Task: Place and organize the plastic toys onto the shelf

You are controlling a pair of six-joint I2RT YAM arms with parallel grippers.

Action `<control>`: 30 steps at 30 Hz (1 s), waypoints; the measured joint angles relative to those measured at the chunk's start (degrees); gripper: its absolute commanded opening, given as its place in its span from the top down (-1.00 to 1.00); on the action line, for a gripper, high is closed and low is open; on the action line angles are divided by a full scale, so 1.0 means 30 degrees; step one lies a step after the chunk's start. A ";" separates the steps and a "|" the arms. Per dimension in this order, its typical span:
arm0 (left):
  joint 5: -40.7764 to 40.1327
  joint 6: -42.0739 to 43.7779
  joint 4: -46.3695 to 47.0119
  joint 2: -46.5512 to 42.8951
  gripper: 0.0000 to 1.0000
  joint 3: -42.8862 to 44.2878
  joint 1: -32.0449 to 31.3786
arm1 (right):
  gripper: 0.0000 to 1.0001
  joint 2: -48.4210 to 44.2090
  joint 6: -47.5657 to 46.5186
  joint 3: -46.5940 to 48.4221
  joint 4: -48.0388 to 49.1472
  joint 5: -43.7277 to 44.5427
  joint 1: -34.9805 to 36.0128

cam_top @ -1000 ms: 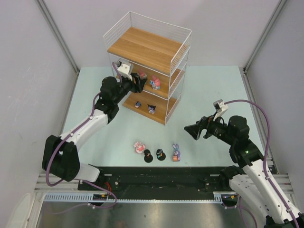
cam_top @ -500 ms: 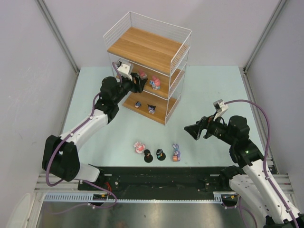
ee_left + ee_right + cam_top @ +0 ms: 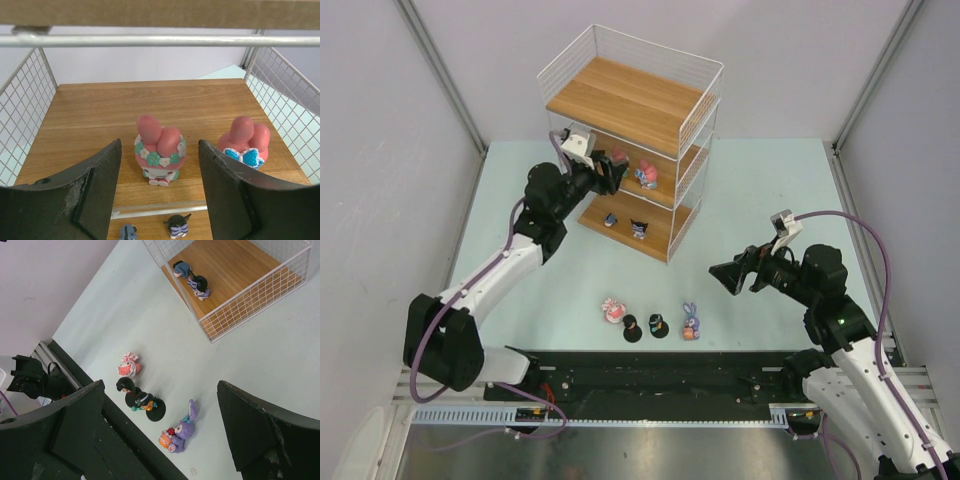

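At upper centre of the top view you have the shelf (image 3: 620,100). Your left gripper (image 3: 611,173) is at its middle board, jaws apart either side of a pink toy (image 3: 159,152), not touching it. Your right gripper (image 3: 718,271) hangs wide open and empty at mid-right. Four toys (image 3: 659,325) line the lower centre.

Shelf (image 3: 625,95) — thin white wire, matt wooden boards; toys (image 3: 159,155) — glossy plastic.

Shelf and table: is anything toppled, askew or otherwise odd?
Nothing stands out. The flower-band toy and the blue-bow toy stand upright on the shelf's middle board; the left gripper is open around the first, clear of it. Four more toys stand in a row on the table.
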 measured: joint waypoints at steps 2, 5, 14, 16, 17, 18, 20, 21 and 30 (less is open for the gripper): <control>0.0000 -0.0007 0.0087 -0.0299 -0.35 -0.0197 0.0000 | -1.00 0.0007 0.0000 0.0000 -0.0007 0.0000 -0.0022; 0.0007 -0.0036 0.0160 -0.0772 -0.37 -0.0597 0.0000 | -0.99 -0.0015 0.0000 0.0000 -0.0007 -0.0066 -0.0058; -0.0029 -0.0503 0.0342 -0.3264 -0.39 -0.2703 0.0000 | -0.99 -0.0022 -0.0007 0.0000 -0.0036 -0.0117 -0.0109; -0.0102 -0.0787 0.0386 -0.4167 -0.38 -0.3279 0.0000 | -1.00 0.0182 -0.0007 0.0000 -0.0058 -0.0087 -0.0109; -0.0226 -0.0925 0.0393 -0.4677 -0.38 -0.3585 0.0000 | -0.99 0.0277 -0.0015 0.0000 -0.0073 -0.0058 -0.0109; -0.0415 -0.1122 0.0386 -0.5158 -0.40 -0.3854 0.0000 | -0.99 0.0401 -0.0015 0.0000 -0.0095 -0.0036 -0.0117; -0.1107 -0.1880 0.0539 -0.6608 -0.40 -0.4867 -0.0015 | -0.99 0.0947 -0.0007 0.0000 -0.0153 0.0226 -0.0124; -0.1435 -0.2339 0.0612 -0.7402 -0.40 -0.5472 -0.0015 | -0.99 0.1224 0.0000 -0.0007 -0.0168 0.0321 -0.0124; -0.3548 -0.6069 -0.1727 -1.0790 -0.42 -0.9449 -0.0568 | -0.99 0.3351 0.0146 -0.0801 -0.0481 0.1464 0.1246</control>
